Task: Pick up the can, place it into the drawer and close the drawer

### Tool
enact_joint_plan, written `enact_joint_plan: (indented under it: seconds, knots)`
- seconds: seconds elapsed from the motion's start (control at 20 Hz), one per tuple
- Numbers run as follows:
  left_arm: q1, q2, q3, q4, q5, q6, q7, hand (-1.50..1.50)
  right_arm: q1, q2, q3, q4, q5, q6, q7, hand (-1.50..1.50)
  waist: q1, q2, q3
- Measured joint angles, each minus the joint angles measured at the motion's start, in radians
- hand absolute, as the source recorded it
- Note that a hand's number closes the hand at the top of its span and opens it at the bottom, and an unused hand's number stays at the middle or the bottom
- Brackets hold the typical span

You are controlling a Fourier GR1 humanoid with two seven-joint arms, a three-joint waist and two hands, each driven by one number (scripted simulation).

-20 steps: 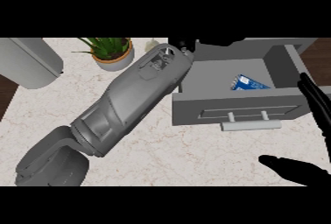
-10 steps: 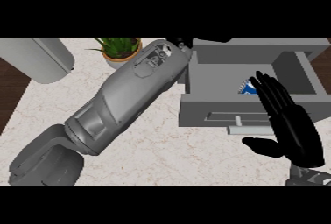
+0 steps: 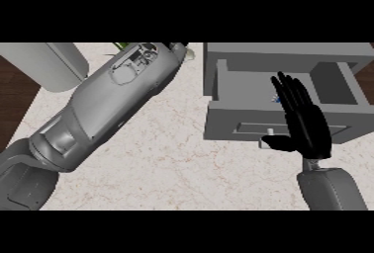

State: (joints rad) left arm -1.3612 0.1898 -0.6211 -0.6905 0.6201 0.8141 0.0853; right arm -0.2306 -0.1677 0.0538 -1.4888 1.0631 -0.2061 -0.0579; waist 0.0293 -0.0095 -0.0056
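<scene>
Grey drawer (image 3: pixel 241 126), one, pulled open on the marble counter (image 3: pixel 161 163). One can (image 3: pixel 277 99) inside, only a blue sliver showing behind the right hand (image 3: pixel 303 126), which hovers flat, fingers straight, holding nothing. Left forearm (image 3: pixel 110 106) reaches up; its hand is hidden, state unknowable.

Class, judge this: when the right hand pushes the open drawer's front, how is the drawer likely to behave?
The drawer sits in a boxy grey housing, so it probably slides straight back rather than tipping. Its walls look thick and stiff, so flexing seems unlikely. The right hand, open and flat over the front panel, suggests a broad push should do; the can is almost hidden behind it and might shift inside.
</scene>
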Motion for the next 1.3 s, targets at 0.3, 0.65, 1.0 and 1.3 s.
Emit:
enact_joint_plan:
  seconds: [0.3,0.65,1.0,1.3]
  knots:
    - [0.082,0.091,-0.013,-0.138,-0.03,-0.005,0.058,-1.5,-0.102,0.002,-0.037,0.196,0.064,-0.129,-0.037,-1.5,0.013,-0.011,-0.013]
    - [0.139,0.172,-0.011,-0.25,-0.043,-0.027,0.12,-1.5,-0.236,-0.003,-0.091,0.416,0.123,-0.266,-0.059,-1.5,0.027,-0.011,-0.018]
    - [0.202,0.23,-0.01,-0.344,-0.063,-0.027,0.171,-1.5,-0.402,-0.005,-0.16,0.648,0.142,-0.388,-0.063,-1.5,0.03,0.0,-0.01]
    - [0.278,0.281,-0.012,-0.451,-0.082,-0.028,0.2,-1.5,-0.552,-0.02,-0.218,0.861,0.156,-0.468,-0.052,-1.5,0.042,0.012,-0.002]
